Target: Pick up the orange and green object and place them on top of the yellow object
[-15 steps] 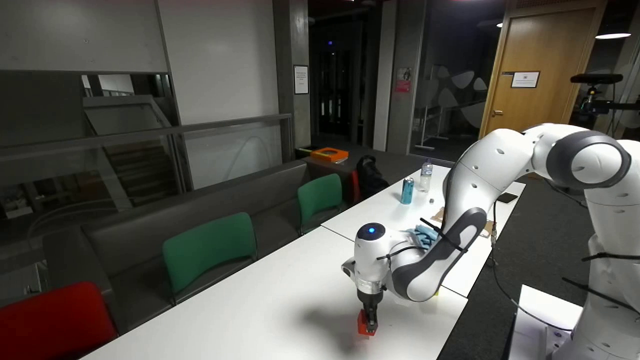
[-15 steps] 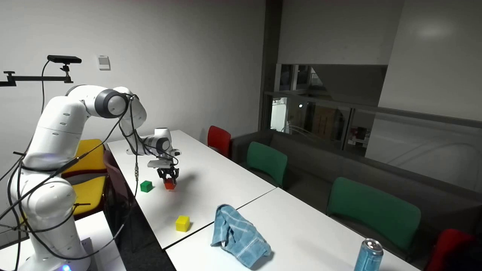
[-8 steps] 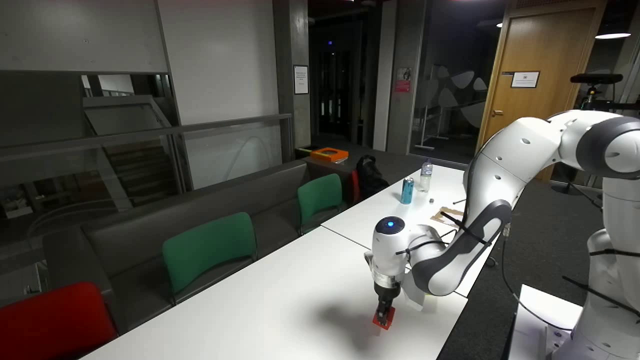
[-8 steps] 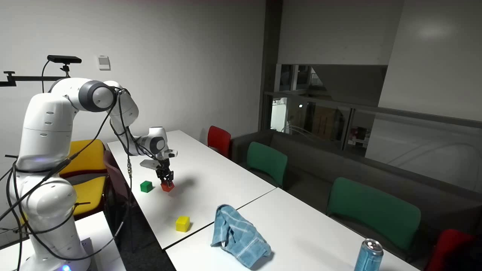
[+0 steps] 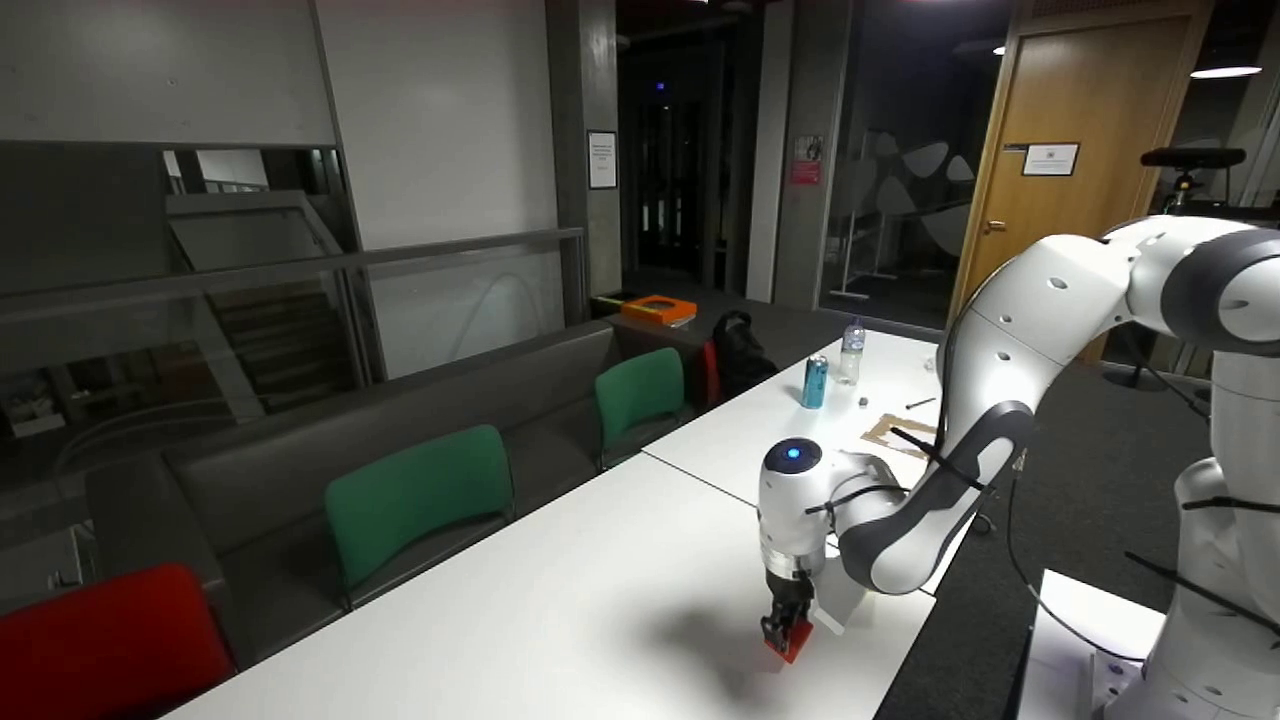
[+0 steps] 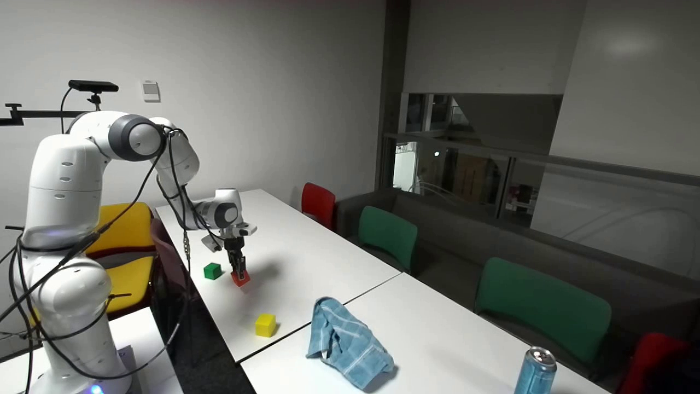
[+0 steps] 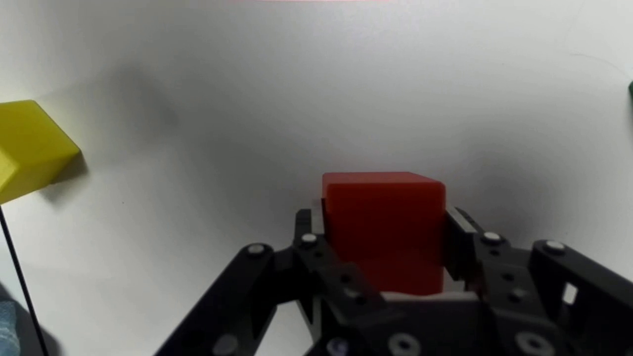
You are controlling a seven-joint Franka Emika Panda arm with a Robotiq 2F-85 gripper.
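- Grey wall [image 6: 284, 98] at the end of the white table [image 6: 306, 257] away from the yellow block [image 6: 265, 325]; dark bench seat [image 6: 437, 230] and green chairs [image 6: 388, 235] across from the yellow block.
- Arm [image 5: 1010, 335] bent high at the elbow, forearm slanting down, last section hanging over the same table half as the yellow block, apart from it.
- Gripper [image 7: 387, 222] points down; fingers [image 7: 460, 247] clamped on two opposite sides of the orange-red block [image 7: 385, 217], spread just its width.
- Orange-red block held low, well apart from the yellow block, on its grey-wall side. Contact with the table: cannot tell.
- Green block [image 6: 212, 271] rests on the table, farther from the yellow block than the orange-red block, just in from the arm-side edge.
- Edges: yellow block sits near that same edge, just beside the table seam [image 6: 377, 285].
- Side table [image 6: 139, 328] under the arm's base stands off the yellow block's edge, dark floor [image 6: 213, 355] between.
- Across the seam from the yellow block: crumpled blue cloth [image 6: 350, 345], near; can [image 6: 537, 372], well beyond.
- Room to move: plain white surface between yellow block and orange-red block, widening from the yellow block toward the bench seat.
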